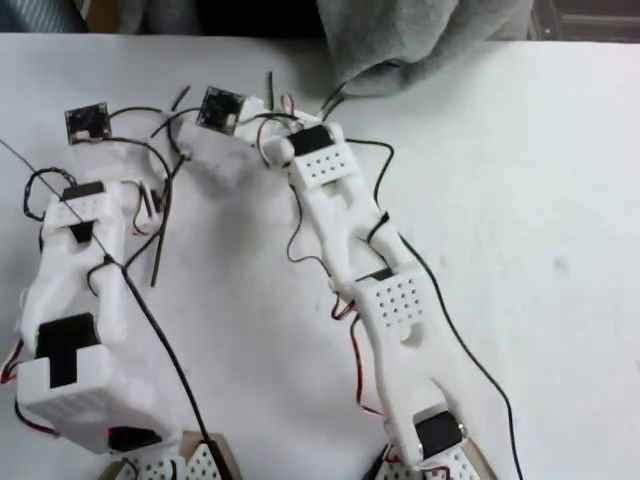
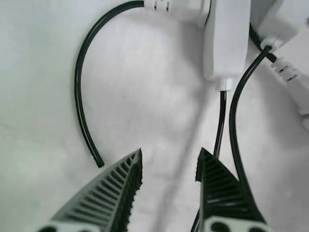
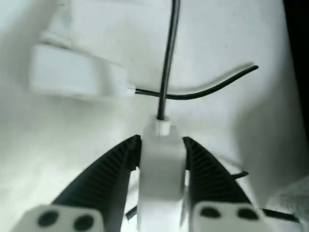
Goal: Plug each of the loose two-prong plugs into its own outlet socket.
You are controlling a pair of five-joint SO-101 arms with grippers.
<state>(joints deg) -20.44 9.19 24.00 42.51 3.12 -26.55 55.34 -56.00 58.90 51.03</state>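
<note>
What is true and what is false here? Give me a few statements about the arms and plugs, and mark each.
1. The right pincer grips a white plug. True.
2. The left pincer holds a plug too. False: it is open, with nothing between its fingers.
3. The held plug's cable is white. False: it is black.
4. A grey cloth lies at the far edge of the table. True.
</note>
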